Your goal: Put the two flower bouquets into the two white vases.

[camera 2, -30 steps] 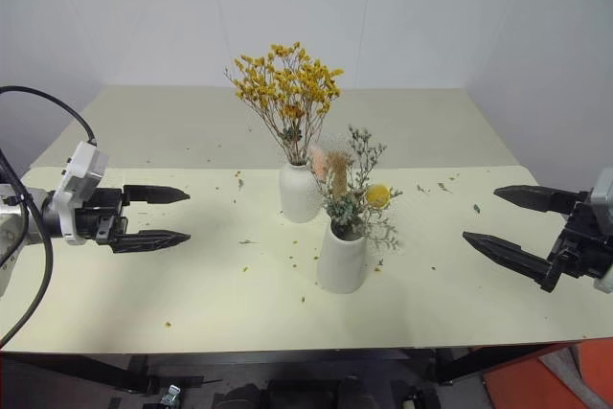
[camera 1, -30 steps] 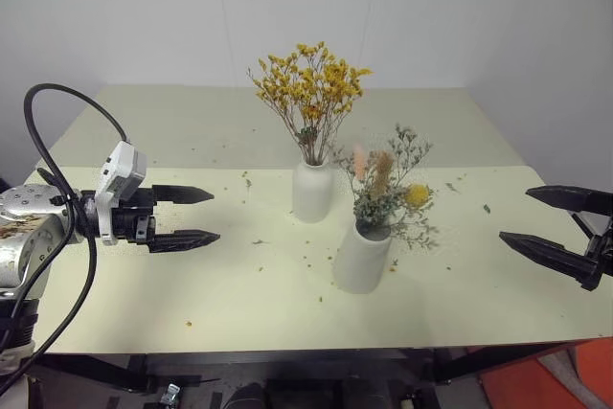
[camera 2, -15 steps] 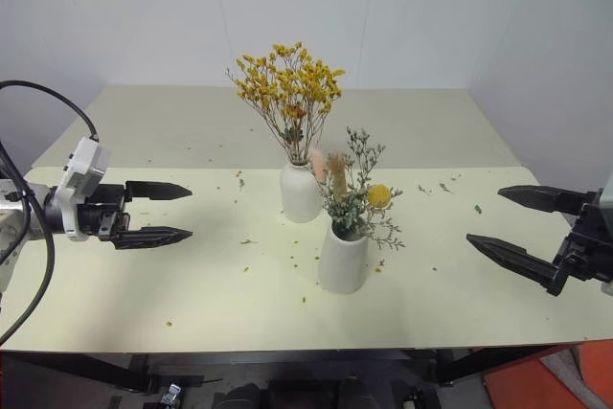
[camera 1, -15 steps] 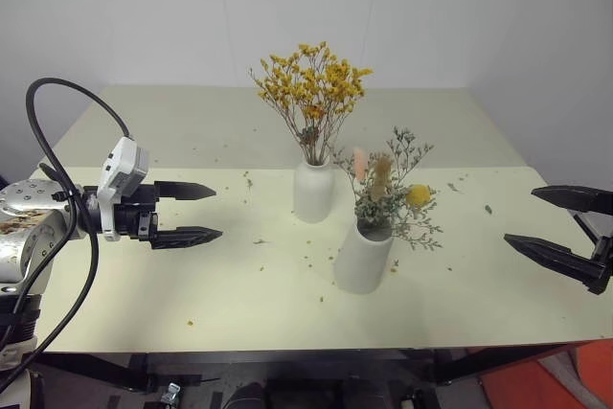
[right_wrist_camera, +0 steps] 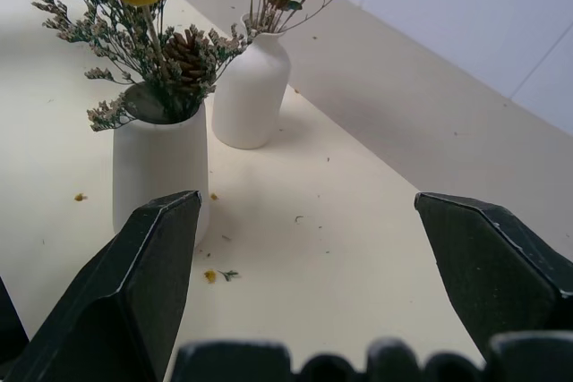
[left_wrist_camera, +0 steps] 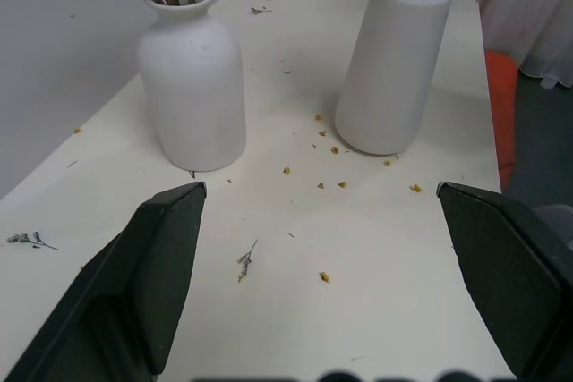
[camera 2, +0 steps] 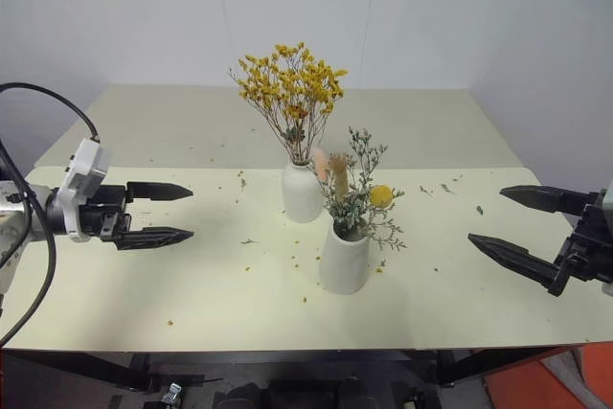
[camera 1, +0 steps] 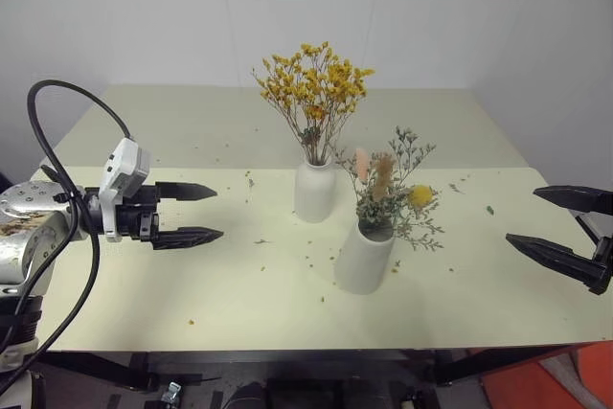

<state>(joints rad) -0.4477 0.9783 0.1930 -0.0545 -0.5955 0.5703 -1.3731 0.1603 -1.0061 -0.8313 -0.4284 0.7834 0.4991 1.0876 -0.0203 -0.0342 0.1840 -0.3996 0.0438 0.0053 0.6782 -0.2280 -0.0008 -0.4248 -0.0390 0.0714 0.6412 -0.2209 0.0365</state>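
A bushy yellow-orange bouquet (camera 1: 314, 93) stands in the narrow-necked white vase (camera 1: 314, 191) near the table's middle. In front of it, the wider white vase (camera 1: 364, 256) holds the grey-green bouquet (camera 1: 393, 191) with a round yellow bloom and pinkish plumes. My left gripper (camera 1: 209, 212) hovers open over the table's left side, pointing toward the vases, nothing between its fingers. My right gripper (camera 1: 532, 219) hangs open at the right edge, also empty and apart from the vases. Both vases also show in the left wrist view (left_wrist_camera: 192, 87) (left_wrist_camera: 392, 64).
The cream table (camera 1: 172, 131) is strewn with small dried petals and sprig bits (left_wrist_camera: 243, 262). A black cable (camera 1: 57, 141) loops above my left arm. An orange-red object (camera 1: 546, 380) sits on the floor at the right, below the table's front edge.
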